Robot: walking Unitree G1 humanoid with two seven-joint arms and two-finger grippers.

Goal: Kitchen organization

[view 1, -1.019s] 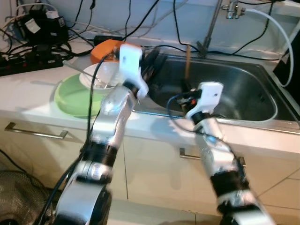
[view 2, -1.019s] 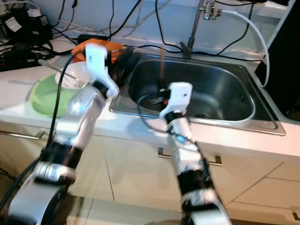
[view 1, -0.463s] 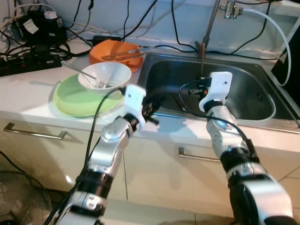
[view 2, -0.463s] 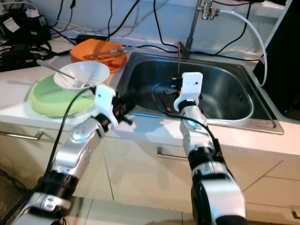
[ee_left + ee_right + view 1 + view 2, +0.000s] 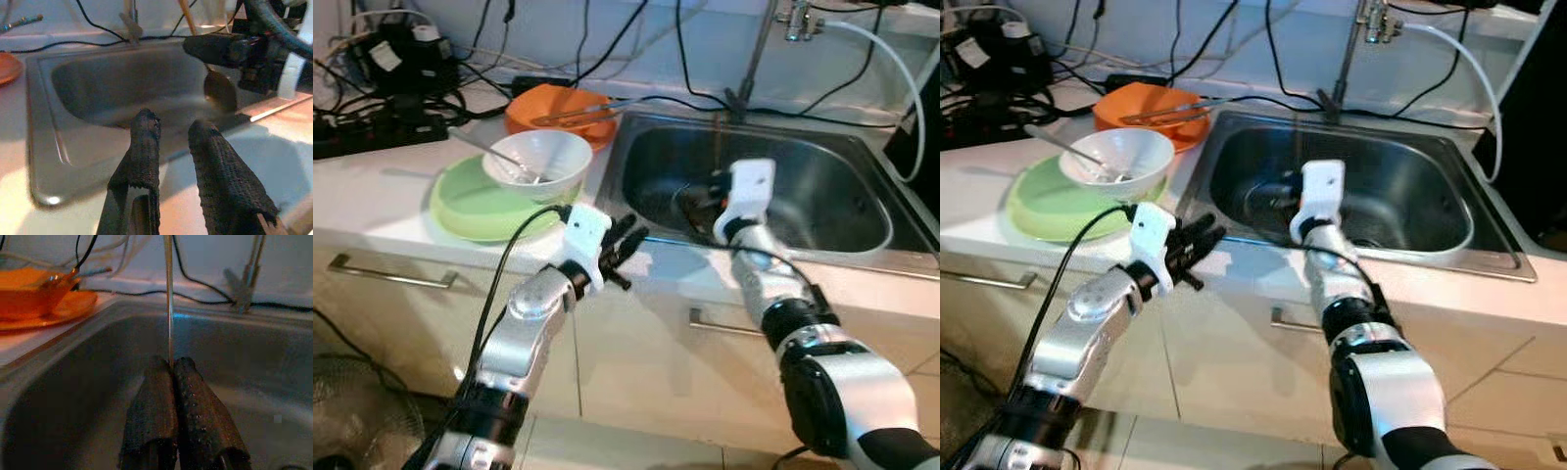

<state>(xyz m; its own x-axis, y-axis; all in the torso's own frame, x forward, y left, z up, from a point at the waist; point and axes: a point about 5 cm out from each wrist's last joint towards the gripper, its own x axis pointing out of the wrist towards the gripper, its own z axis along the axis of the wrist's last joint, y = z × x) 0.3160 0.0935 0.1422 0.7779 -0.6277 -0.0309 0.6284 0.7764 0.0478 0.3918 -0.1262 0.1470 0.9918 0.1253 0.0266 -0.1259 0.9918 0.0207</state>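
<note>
Along a white countertop (image 5: 372,186) cluttered with black cables, a steel sink (image 5: 822,211) is set above pale cabinets. A green plate (image 5: 475,211) carrying a white bowl (image 5: 543,162) is seen beside an orange bowl (image 5: 558,106). Compared with half a second earlier, the right gripper (image 5: 172,374), pinched on a spoon (image 5: 168,298), is lower over the basin; the left gripper (image 5: 171,137), fingers parted, is held at the sink's front edge. No legible writing is shown.

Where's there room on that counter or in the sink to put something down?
Bare patches: the sink basin beyond the right gripper holding a spoon, and the counter left of the green plate. Crowded: the cables and orange dish at the back.
</note>
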